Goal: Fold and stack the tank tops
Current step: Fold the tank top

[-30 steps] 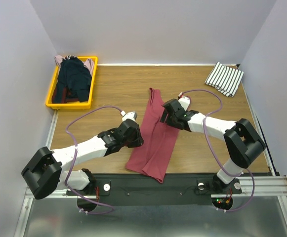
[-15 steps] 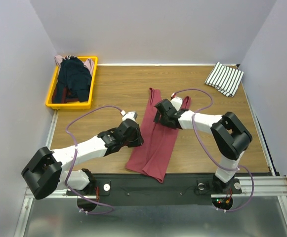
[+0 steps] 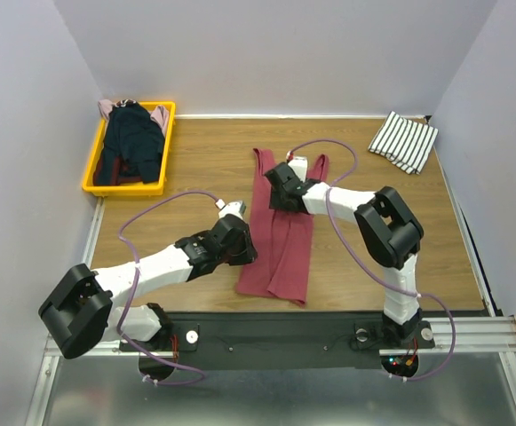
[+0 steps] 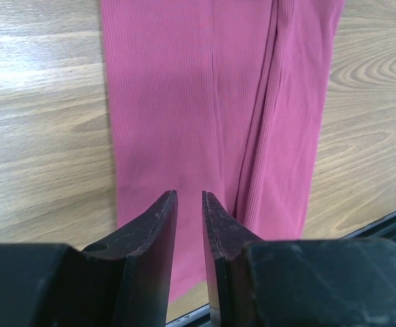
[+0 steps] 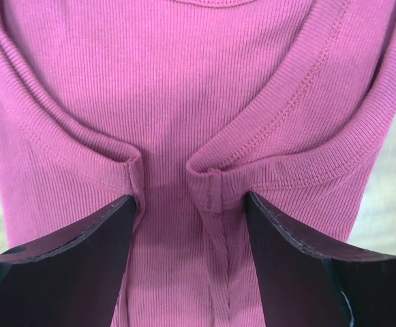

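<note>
While the dark red tank top [image 3: 284,257] lies flat and lengthwise in the middle of the wooden table [image 3: 195,160], straps toward the far side and hem toward the arm bases, both hands are at it. The right hand [image 3: 278,185] is over the upper part, just below the straps. Its wrist view shows its two fingers [image 5: 82,238] spread wide, tips down at the ribbed cloth where the two armhole seams bunch toward each other. A band of cloth lies between the fingers, and they are not closed on it.

The left hand [image 3: 247,250] sits at the garment's left edge, in its lower half. In its wrist view the fingers [image 4: 160,231] stand only a narrow slit apart, with red cloth showing through the slit. Whether they nip the cloth cannot be told. A long lengthwise fold line runs down the top just to the right of those fingers.

A white tank top with thin black stripes [image 3: 403,140] lies folded at the far right corner of the table, well apart from the red one. A yellow bin [image 3: 123,189] stands at the far left corner. It holds a dark navy top [image 3: 131,142], with a pale pink top [image 3: 160,115] showing at its far end
</note>
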Controlling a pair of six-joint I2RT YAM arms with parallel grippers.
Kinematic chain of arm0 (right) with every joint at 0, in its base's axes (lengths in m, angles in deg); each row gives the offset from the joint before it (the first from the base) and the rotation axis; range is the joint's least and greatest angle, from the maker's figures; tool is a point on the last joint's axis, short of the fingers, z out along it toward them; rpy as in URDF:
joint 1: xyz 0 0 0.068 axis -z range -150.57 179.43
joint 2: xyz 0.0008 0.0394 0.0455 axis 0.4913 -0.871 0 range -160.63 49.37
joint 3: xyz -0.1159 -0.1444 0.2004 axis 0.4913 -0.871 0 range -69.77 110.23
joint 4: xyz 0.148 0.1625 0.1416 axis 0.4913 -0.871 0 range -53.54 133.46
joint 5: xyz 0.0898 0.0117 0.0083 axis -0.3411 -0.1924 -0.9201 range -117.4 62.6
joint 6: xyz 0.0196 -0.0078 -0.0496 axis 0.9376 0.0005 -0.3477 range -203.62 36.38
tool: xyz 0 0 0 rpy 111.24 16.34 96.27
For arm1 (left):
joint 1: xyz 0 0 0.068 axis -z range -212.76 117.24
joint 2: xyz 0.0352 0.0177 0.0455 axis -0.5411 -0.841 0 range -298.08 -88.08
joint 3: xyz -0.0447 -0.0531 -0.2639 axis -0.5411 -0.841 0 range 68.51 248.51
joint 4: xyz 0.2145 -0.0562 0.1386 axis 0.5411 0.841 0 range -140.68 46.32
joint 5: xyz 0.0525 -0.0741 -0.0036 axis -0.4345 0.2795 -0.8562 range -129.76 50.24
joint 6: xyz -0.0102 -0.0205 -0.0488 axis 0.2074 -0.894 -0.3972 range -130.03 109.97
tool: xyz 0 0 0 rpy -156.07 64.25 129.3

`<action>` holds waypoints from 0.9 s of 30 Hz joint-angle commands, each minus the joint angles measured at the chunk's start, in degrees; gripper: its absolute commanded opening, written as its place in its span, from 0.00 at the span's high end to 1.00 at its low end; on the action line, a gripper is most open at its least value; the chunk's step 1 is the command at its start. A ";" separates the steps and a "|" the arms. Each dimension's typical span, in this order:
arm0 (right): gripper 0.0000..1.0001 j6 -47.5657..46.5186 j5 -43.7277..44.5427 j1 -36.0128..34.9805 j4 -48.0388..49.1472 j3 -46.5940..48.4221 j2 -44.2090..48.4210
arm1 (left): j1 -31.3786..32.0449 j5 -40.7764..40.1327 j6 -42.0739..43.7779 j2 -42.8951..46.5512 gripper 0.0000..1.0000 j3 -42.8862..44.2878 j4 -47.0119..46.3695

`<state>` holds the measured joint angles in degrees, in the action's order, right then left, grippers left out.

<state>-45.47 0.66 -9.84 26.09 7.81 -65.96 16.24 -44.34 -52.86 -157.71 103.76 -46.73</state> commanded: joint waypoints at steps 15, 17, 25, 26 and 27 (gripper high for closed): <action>0.09 -12.58 -5.20 4.90 -3.46 5.50 8.08 | -2.32 3.26 -7.53 1.33 0.60 -7.46 -3.59; 0.09 -9.95 -6.07 4.81 -5.13 2.24 13.71 | -2.32 4.32 -8.85 2.47 0.57 -8.87 -5.61; 0.19 -0.90 -12.66 4.55 -5.93 -25.52 33.66 | -2.06 9.32 -13.41 4.33 0.55 -14.59 -8.86; 0.19 0.51 -14.24 4.38 -5.93 -30.34 36.46 | -1.80 9.59 -13.68 4.06 0.55 -14.42 -8.87; 0.21 1.22 -14.60 4.29 -5.93 -32.47 38.06 | -1.71 9.76 -13.68 3.88 0.55 -14.41 -8.95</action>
<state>-50.08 -8.85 -4.79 21.96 -14.53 -32.17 14.05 -36.71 -64.36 -154.10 90.32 -53.48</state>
